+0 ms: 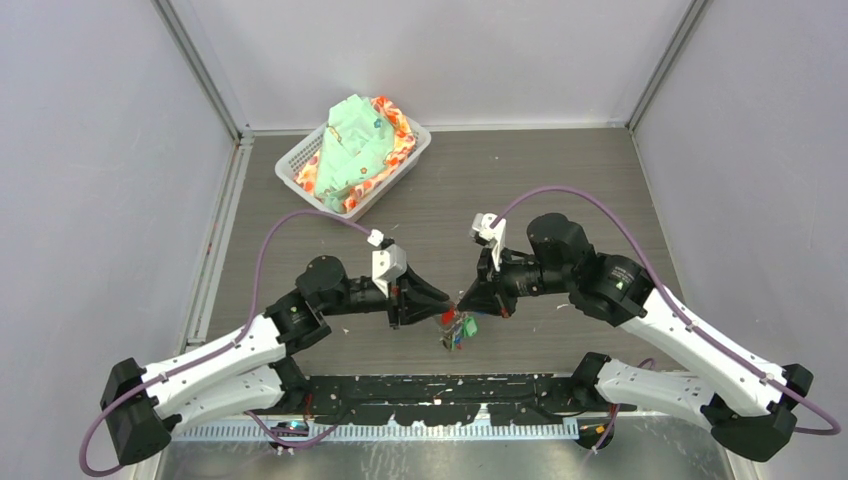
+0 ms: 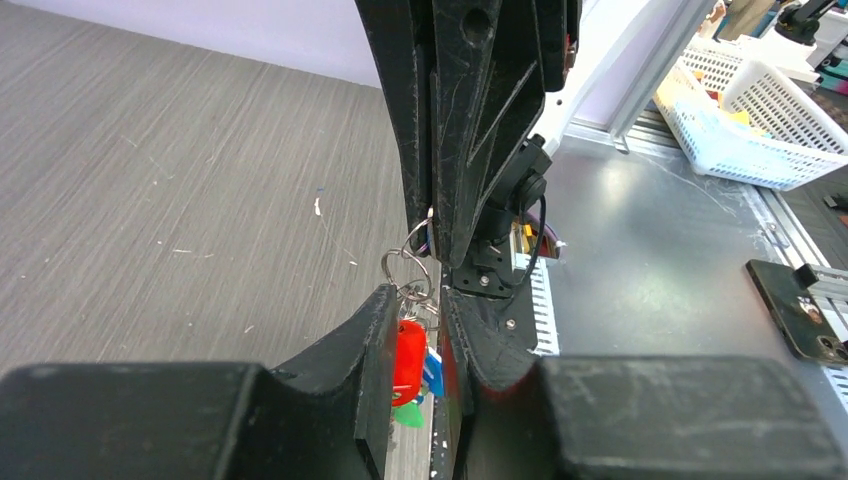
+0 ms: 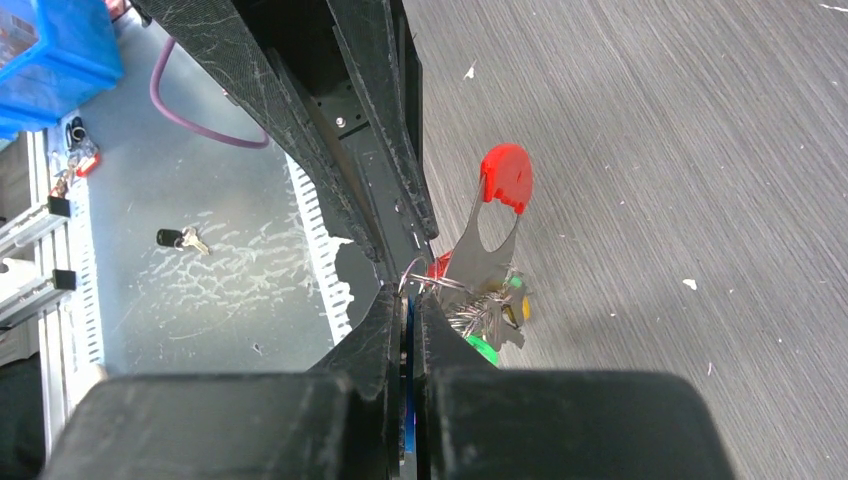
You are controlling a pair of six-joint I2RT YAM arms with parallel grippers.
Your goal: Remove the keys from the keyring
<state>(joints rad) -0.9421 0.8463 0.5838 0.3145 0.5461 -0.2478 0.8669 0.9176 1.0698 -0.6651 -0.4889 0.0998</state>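
Note:
The keys (image 1: 458, 330) hang as a bunch well above the table between my two grippers. My left gripper (image 1: 443, 305) is part open around the bunch: in the left wrist view (image 2: 420, 305) a red tag (image 2: 408, 355) and a blue tag fill the narrow gap between its jaws. The thin metal keyring (image 2: 403, 262) stands just above its fingertips. My right gripper (image 1: 466, 300) is shut on a blue-tagged key in the right wrist view (image 3: 410, 300). The rest of the keys (image 3: 495, 310) hang to its right. A metal strip with a red end (image 3: 505, 178) sticks up from them.
A white basket (image 1: 300, 160) holding folded cloth stands at the back left. A metal ledge (image 3: 200, 300) runs along the table's near edge, with a small loose key (image 3: 183, 238) on it. A blue bin (image 3: 50, 50) and another white basket (image 2: 760, 110) stand off the table.

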